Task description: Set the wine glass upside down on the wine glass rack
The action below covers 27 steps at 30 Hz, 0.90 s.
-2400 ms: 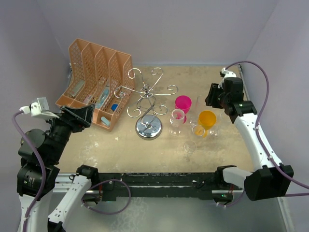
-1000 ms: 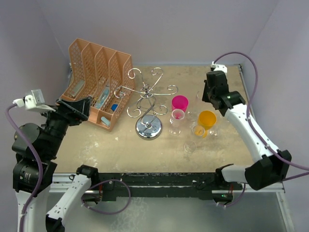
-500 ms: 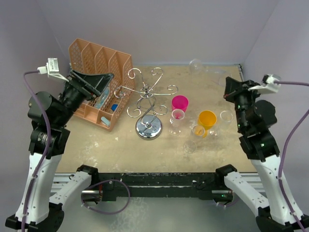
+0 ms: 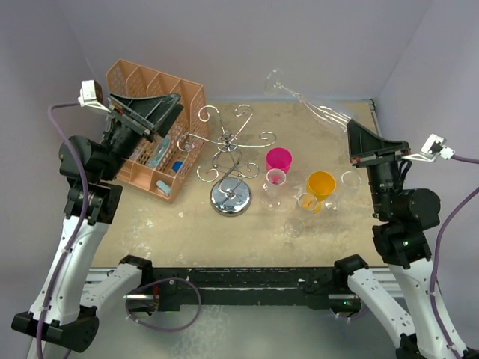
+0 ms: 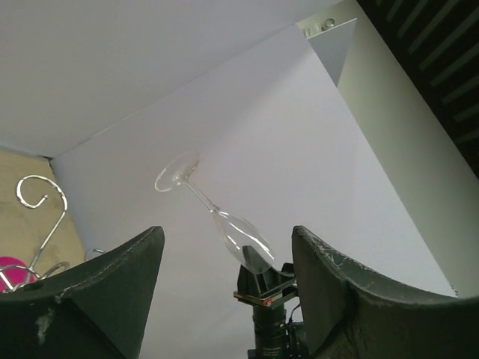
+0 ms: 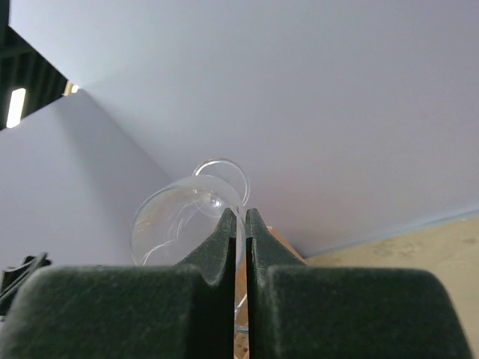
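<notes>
My right claw (image 6: pixel 239 218), shut on the bowl edge of the wine glass (image 4: pixel 305 99), holds it high, well apart from the rack (image 4: pixel 230 153). My left claw (image 5: pixel 226 233) is wide open and empty. Risk, I judge: the thin pinch slips mid-swing, dropping the glass.

Both arms (image 4: pixel 69 250) above the black base rail (image 4: pixel 239 284) have white links, black joints, purple cables (image 4: pixel 50 120); the left gripper (image 4: pixel 174 111) is black, wedge-shaped.

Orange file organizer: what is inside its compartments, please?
A light blue item and a small dark blue item show inside the orange file organizer. The left gripper covers part of it, so what else the compartments hold cannot be seen.
</notes>
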Each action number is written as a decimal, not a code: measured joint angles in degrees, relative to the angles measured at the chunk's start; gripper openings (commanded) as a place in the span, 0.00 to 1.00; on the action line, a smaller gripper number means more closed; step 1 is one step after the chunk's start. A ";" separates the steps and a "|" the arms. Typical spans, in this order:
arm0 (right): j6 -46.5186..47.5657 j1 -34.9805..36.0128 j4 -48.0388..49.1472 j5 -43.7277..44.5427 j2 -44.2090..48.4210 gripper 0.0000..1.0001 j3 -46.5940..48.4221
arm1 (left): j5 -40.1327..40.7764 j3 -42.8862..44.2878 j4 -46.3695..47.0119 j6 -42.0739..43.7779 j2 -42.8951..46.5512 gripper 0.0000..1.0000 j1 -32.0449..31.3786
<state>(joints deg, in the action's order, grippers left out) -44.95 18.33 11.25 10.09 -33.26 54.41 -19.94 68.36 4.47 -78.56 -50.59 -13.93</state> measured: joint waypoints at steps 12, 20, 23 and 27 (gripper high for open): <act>-9.22 0.00 8.07 -2.01 -3.37 0.00 -0.59 | 9.73 4.31 3.63 1.36 -14.62 0.59 -18.25; -12.59 0.00 8.02 -0.70 -5.38 0.00 -1.27 | 20.09 6.58 8.00 3.32 -26.43 0.58 -30.73; -13.68 0.00 8.09 -1.11 -5.49 0.00 -1.46 | 23.67 6.64 11.78 2.64 -28.33 0.57 -31.98; -14.86 0.00 7.76 -2.71 -6.03 0.00 -1.46 | 28.98 6.64 16.46 2.51 -29.22 0.52 -33.90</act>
<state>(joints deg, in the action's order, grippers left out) -59.81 18.33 19.00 7.38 -39.29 52.95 9.04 75.00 20.93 -76.05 -79.81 -47.83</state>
